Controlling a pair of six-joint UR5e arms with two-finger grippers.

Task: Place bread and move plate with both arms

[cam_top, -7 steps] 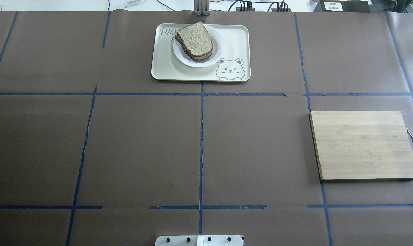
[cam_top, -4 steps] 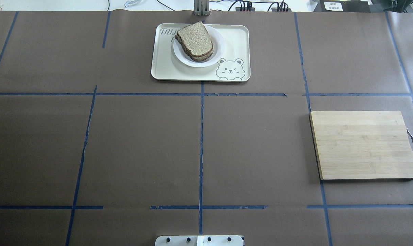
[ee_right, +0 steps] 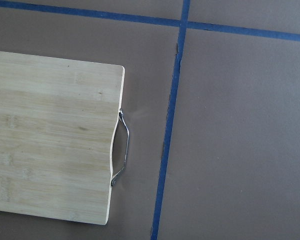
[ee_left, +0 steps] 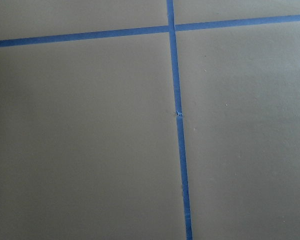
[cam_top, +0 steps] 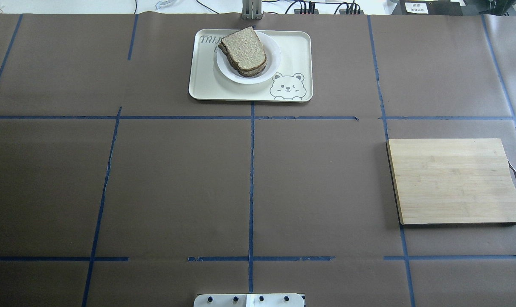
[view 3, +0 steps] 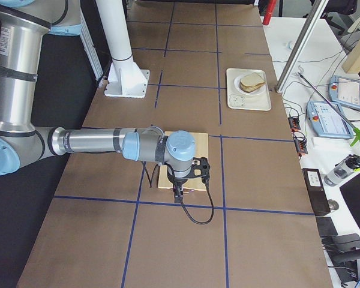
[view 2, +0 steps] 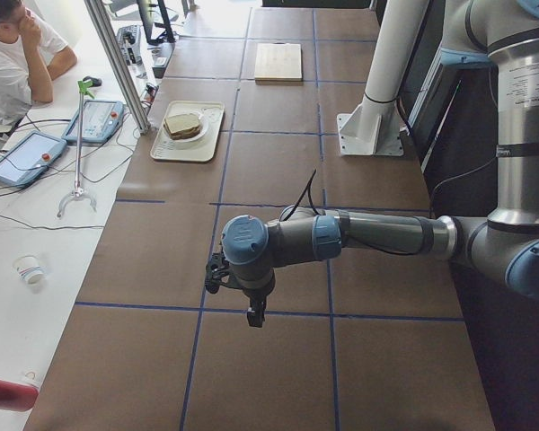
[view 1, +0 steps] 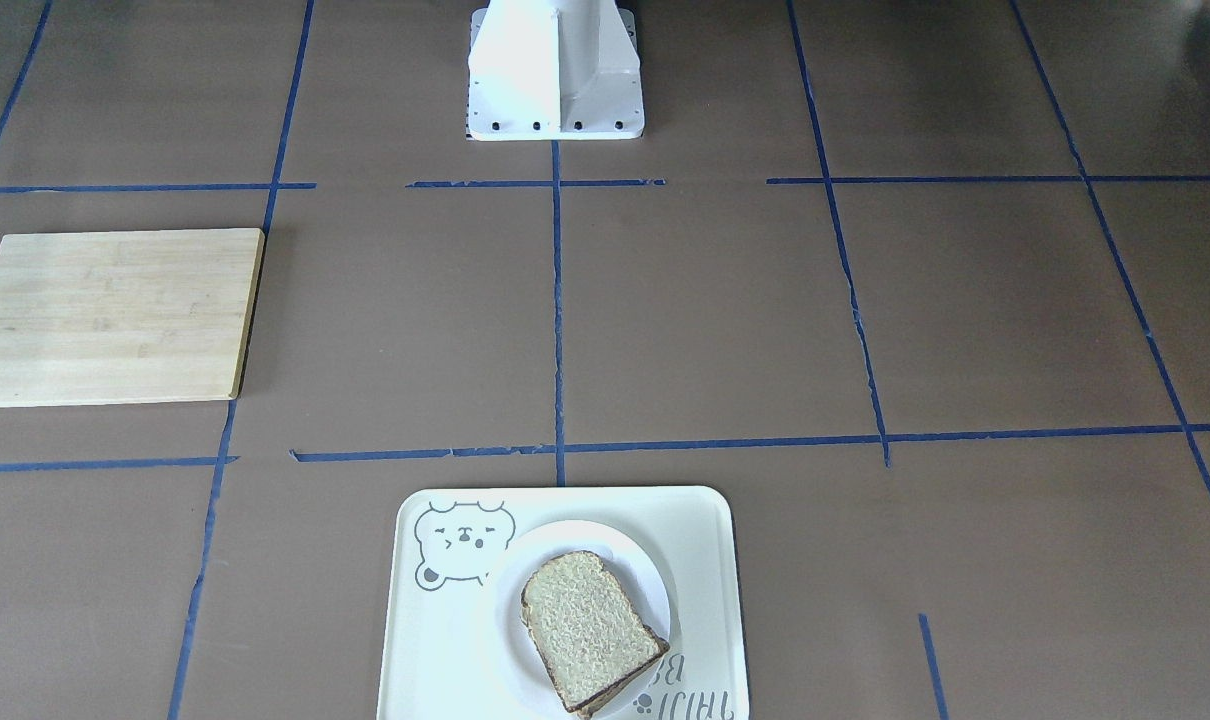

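Observation:
The bread [cam_top: 244,50] is a plain slice with a dark crust. It lies on top of another slice on the plate [cam_top: 271,55], which sits on the cream bear tray [cam_top: 296,51] at the table's far middle. It also shows in the front view [view 1: 587,625]. My left gripper [view 2: 251,316] shows only in the exterior left view, hanging over bare table far from the tray. My right gripper [view 3: 178,195] shows only in the exterior right view, above the wooden board's edge. I cannot tell whether either is open or shut.
A bamboo cutting board [cam_top: 454,181] with a metal handle [ee_right: 122,150] lies on the table's right side. Blue tape lines cross the brown table cover. The white base block [view 1: 555,70] stands at the robot's edge. An operator [view 2: 13,63] sits beyond the far side.

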